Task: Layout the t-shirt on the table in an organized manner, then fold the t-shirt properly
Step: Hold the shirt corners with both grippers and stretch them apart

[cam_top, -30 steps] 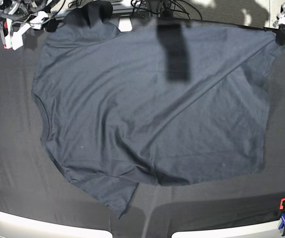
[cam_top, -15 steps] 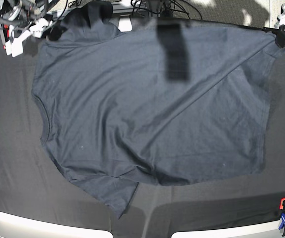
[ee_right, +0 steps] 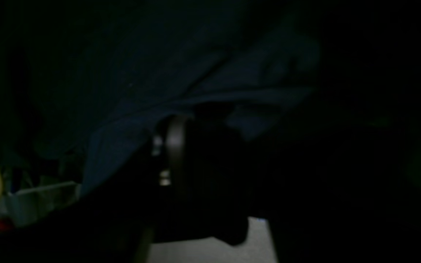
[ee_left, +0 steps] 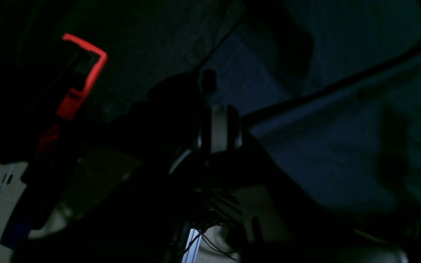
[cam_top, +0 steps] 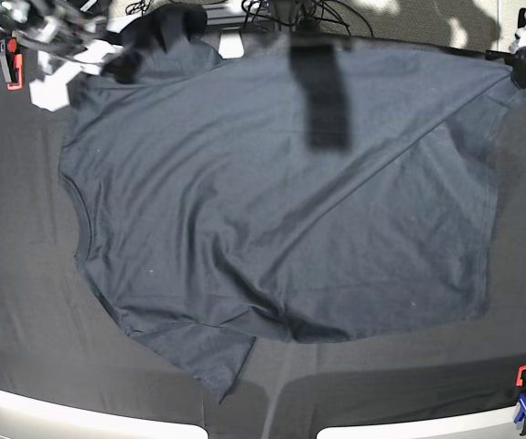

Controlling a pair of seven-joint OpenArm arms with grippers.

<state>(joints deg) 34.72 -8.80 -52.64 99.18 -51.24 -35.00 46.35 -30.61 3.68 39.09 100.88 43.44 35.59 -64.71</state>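
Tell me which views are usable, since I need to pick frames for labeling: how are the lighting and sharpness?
Base view: evenly lit, t-shirt sharp, right gripper motion-blurred at top left, table edges bowed by the lens. Left wrist view: dim, red clamp legible. Right wrist view: almost black and soft.

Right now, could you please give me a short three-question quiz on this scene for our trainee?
1. True or false: the dark navy short-sleeved cloth t-shirt is folded in half.
2. The sleeve lowest in the base view lies: A) flat on the matte black fabric table; B) between the left fingers; C) under a red clamp.
3. What do the left fingers pinch?
Key: 1 false, it lies spread out; 2 A; 3 a far corner of the t-shirt.
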